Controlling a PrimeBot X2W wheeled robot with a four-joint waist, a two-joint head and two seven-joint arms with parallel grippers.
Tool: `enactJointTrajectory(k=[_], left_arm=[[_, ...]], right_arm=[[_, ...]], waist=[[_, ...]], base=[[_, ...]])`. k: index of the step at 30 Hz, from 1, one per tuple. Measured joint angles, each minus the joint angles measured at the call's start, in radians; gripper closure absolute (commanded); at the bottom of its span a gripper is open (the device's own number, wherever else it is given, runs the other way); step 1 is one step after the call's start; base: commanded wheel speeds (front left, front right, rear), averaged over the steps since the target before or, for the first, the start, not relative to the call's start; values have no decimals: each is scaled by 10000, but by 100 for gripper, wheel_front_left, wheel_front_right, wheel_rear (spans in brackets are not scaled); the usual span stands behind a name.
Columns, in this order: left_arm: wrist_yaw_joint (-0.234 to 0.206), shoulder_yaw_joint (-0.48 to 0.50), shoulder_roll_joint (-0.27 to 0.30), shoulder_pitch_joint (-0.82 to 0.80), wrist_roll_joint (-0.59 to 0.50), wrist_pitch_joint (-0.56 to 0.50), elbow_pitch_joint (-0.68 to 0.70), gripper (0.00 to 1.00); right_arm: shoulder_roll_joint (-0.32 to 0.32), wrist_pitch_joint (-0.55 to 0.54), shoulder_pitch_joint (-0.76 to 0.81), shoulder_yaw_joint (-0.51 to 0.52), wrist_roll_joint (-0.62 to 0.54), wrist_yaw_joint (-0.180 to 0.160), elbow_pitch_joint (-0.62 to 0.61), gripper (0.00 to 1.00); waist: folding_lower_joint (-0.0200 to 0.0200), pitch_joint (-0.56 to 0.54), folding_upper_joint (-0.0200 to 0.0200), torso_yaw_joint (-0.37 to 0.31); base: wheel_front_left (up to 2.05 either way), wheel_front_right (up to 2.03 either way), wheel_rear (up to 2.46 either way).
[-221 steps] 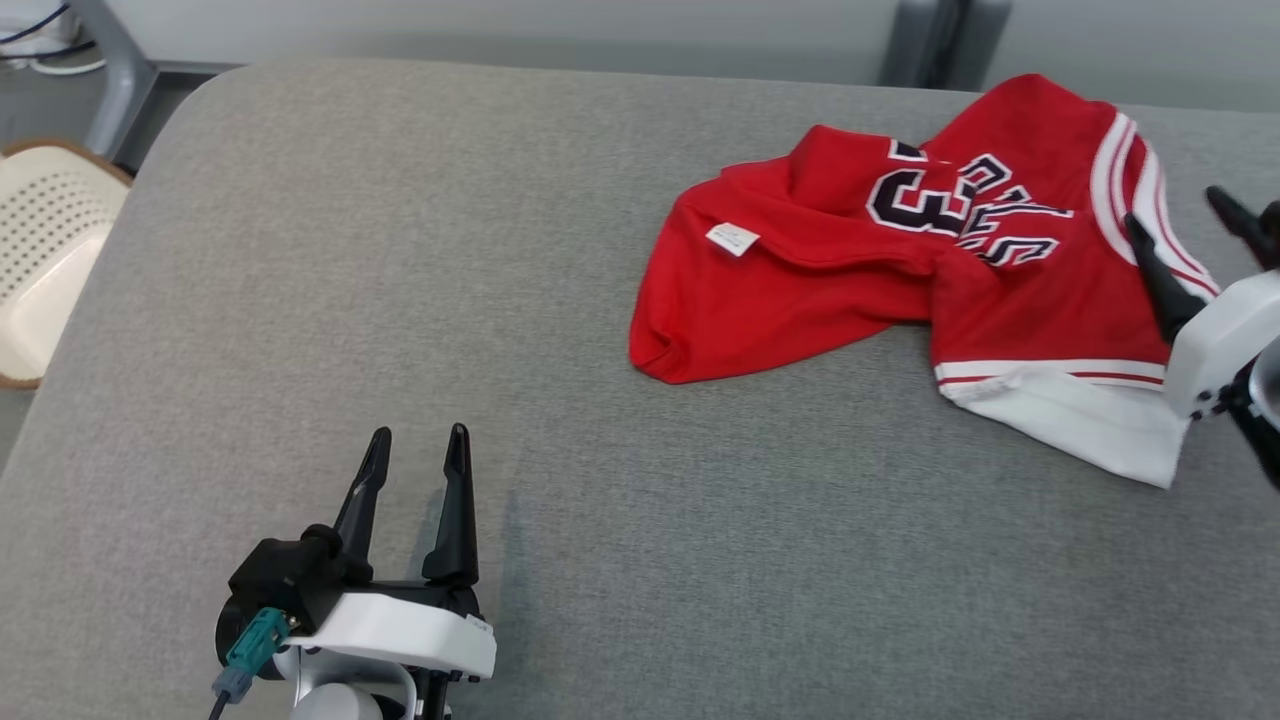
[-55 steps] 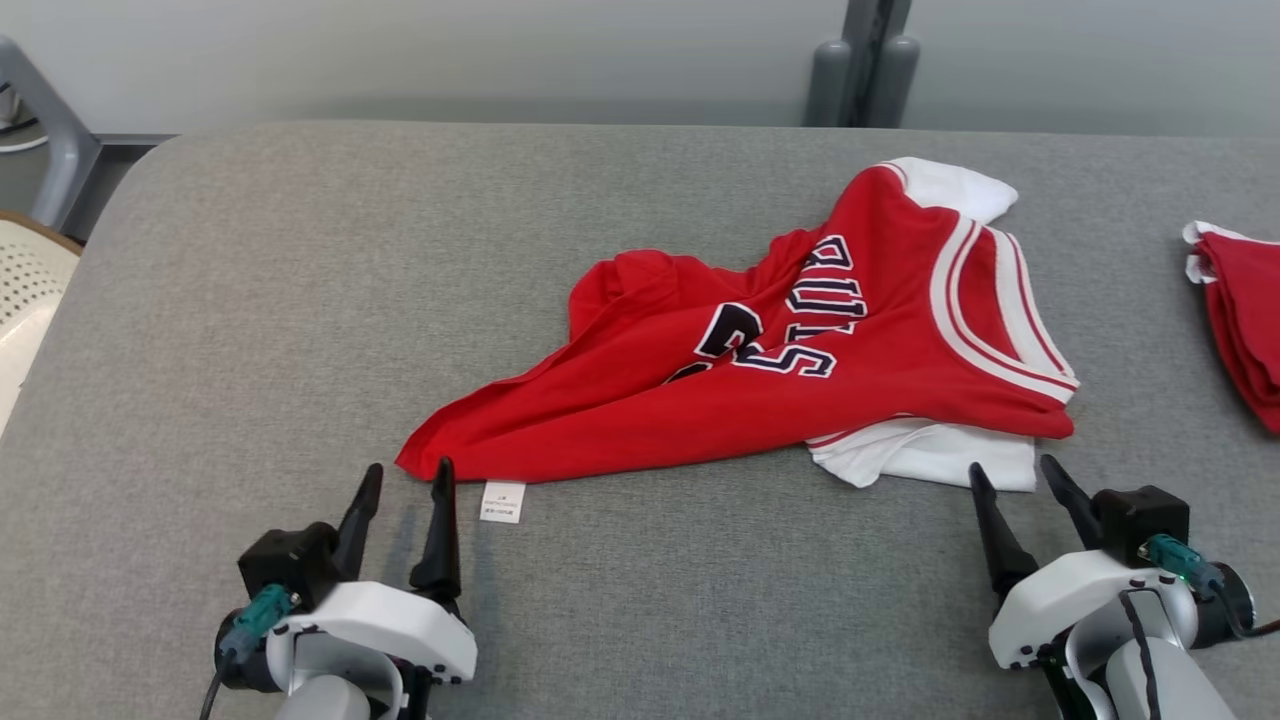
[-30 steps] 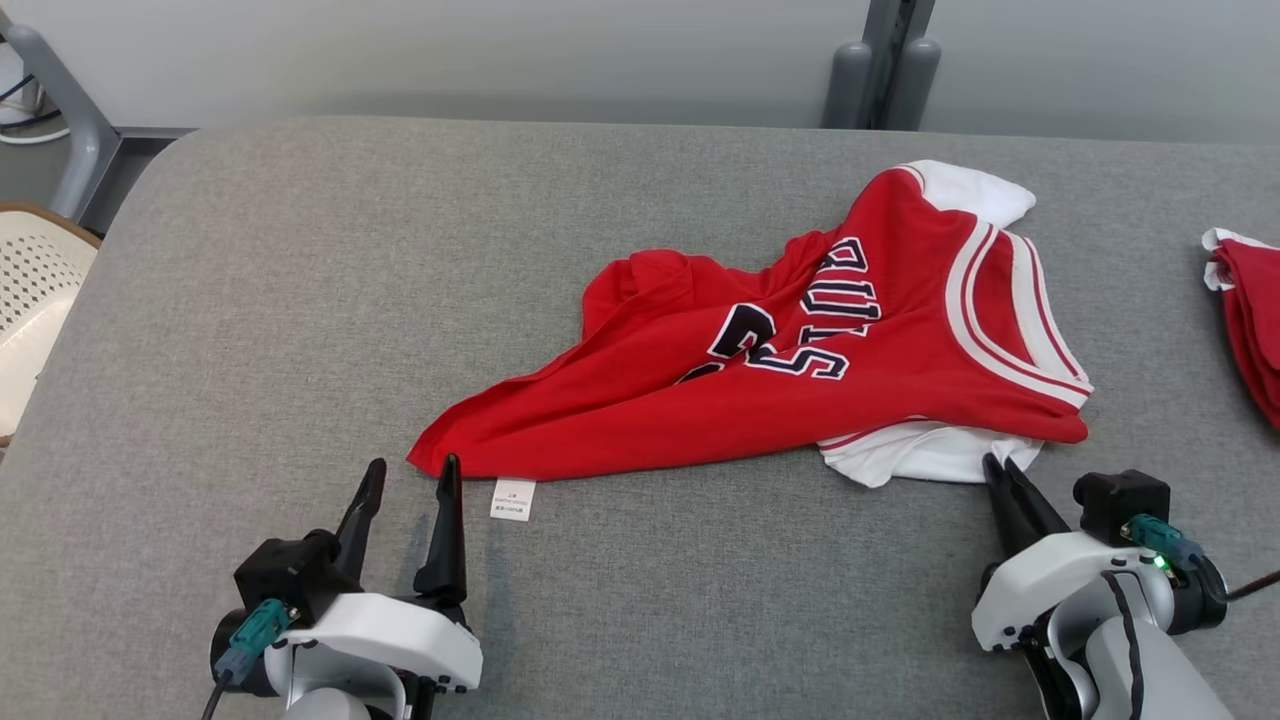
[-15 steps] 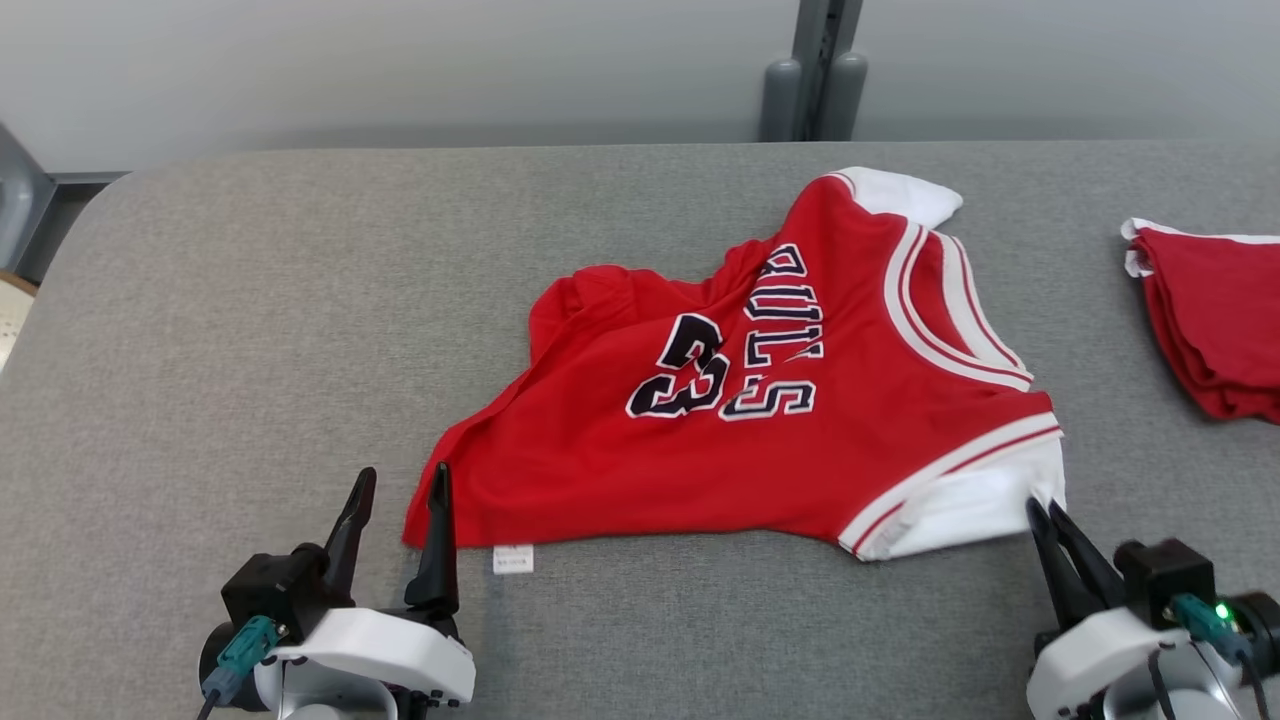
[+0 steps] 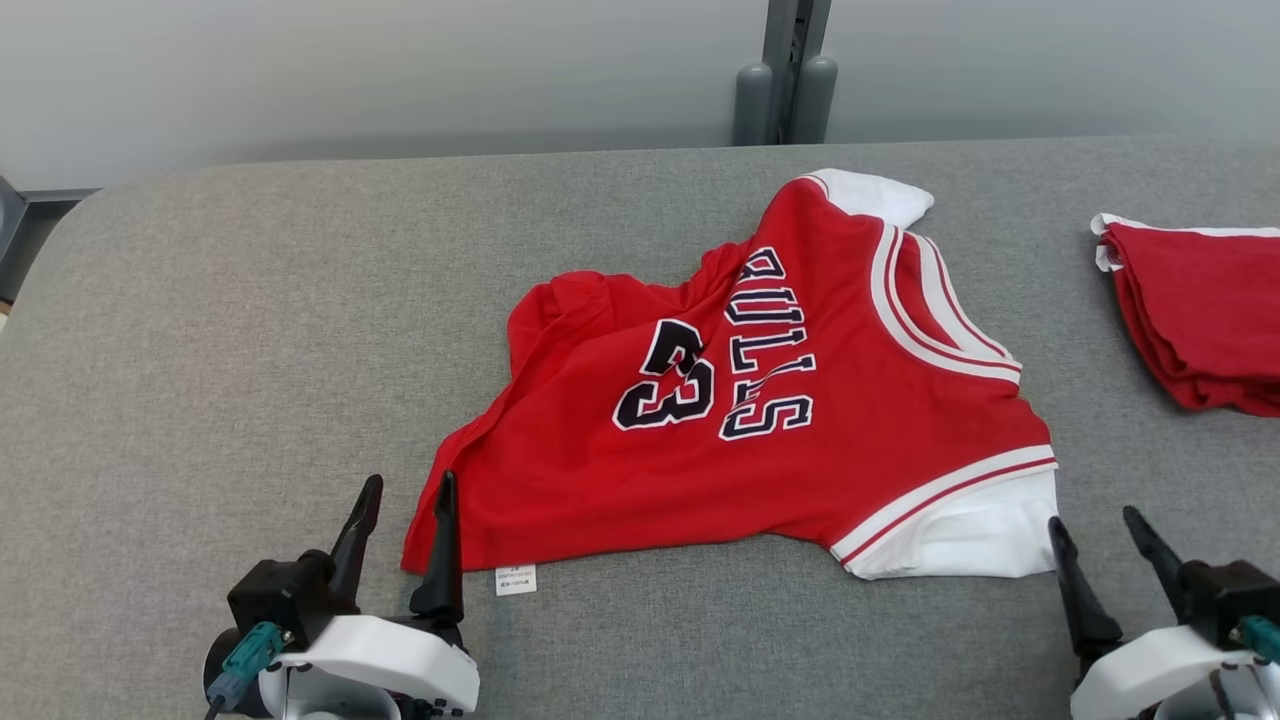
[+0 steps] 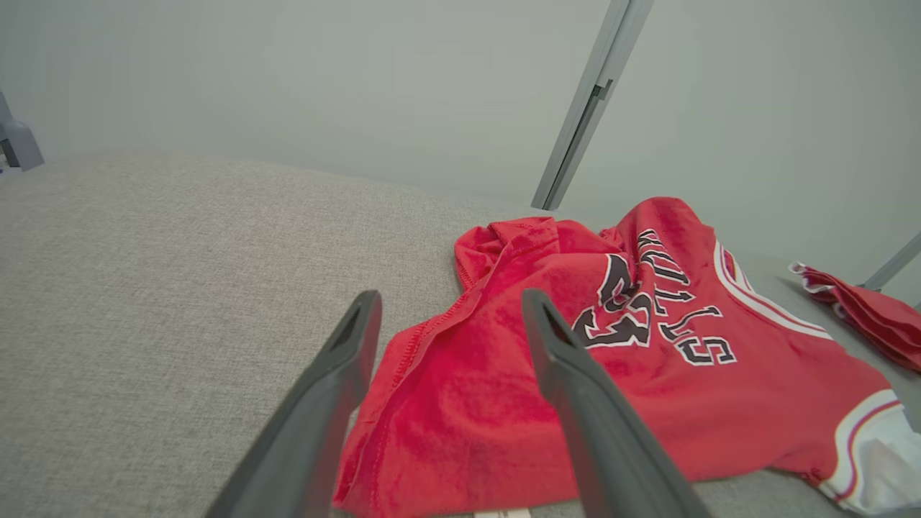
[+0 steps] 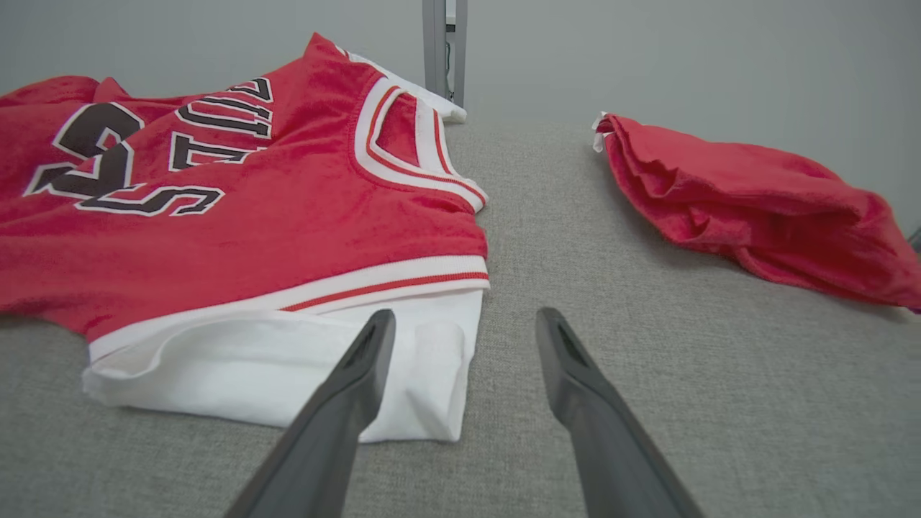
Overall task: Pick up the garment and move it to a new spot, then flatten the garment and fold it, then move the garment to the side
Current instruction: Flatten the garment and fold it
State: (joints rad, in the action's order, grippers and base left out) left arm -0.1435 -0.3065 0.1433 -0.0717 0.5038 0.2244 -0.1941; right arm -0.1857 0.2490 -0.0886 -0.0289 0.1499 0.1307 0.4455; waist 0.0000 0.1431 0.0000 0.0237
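Head: jersey (image 5: 760, 400) lies mid-surface (image 5: 250, 330), print up, near edge roughly straight, far-left part bunched. Left hand (image 5: 410, 478) released, at the near red corner beside the label (image 5: 515, 580). Right hand (image 5: 1092, 517) released, empty, just short of the white sleeve (image 5: 960, 530). Looks like the flatten step.

Left wrist: the red corner sits between the fingers, with the inner one over cloth. Drop low and pinch both layers at the hem seam, not the label.

Right wrist: the sleeve corner is doubled over, just ahead of the inner finger. The red pile (image 7: 755, 194) is well apart, so there's room. Grab the outer sleeve corner, pull the hands apart to tension the near edge, then drag toward the robot so the bunched far side slides flat.
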Motion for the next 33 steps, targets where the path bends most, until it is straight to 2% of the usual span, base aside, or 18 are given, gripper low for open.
enactJointTrajectory(k=[7, 8, 9, 10, 17, 19, 21, 22, 27, 28, 30, 33], left_arm=[[0, -71, -4, -34, 13, -4, -10, 0], [0, -77, -4, -49, 13, -10, -17, 0], [0, -88, -8, -68, 13, -10, -25, 0], [0, -88, -8, -87, 13, -10, -31, 0], [-67, -56, 15, -98, 73, 21, -42, 0], [-73, -44, 29, -98, 92, 44, -44, 0], [-73, -38, 46, -99, 98, 46, -44, 0], [-73, -38, 54, -102, 100, 48, -44, 0], [-88, -52, 75, -135, 102, 48, -40, 0], [-92, -52, 84, -135, 102, 48, -36, 0], [-119, -54, 96, -137, 107, 48, -27, 0], [-159, -58, 115, -139, 119, 48, -12, 0]], right_arm=[[-408, -1281, -662, -395, 420, 0, 96, 0], [-458, -1448, -735, -502, 508, 2, 194, 4], [-493, -1632, -779, -610, 619, 0, 299, 16], [-523, -1766, -802, -725, 727, 2, 389, 22], [-686, -2140, -819, -1149, 1350, 2, 662, 25], [-700, -2207, -825, -1254, 1488, 0, 757, 29], [-717, -2228, -879, -1392, 1574, 2, 819, 39], [-721, -2228, -932, -1440, 1609, 0, 844, 49], [-755, -2132, -1153, -1755, 1766, 2, 957, 71], [-771, -2115, -1196, -1806, 1770, 0, 980, 78], [-817, -1939, -1292, -1896, 1770, 2, 974, 100], [-863, -1630, -1311, -1973, 1764, 2, 826, 100]], waist=[[0, 73, 0, 159], [0, 85, 0, 201], [0, 95, 0, 247], [0, 103, 0, 294], [0, 158, 0, 458], [0, 170, 0, 453], [0, 189, 0, 432], [0, 197, 0, 416], [0, 209, 0, 324], [0, 211, 0, 301], [0, 219, 0, 256], [0, 225, 0, 187]], base=[[0, 0, 0], [0, 0, 0], [0, 0, 0], [0, 0, 0], [0, 0, 0], [0, 0, 0], [0, 0, 0], [0, 0, 0], [0, 0, 0], [0, 0, 0], [0, 0, 0], [0, 0, 0]])
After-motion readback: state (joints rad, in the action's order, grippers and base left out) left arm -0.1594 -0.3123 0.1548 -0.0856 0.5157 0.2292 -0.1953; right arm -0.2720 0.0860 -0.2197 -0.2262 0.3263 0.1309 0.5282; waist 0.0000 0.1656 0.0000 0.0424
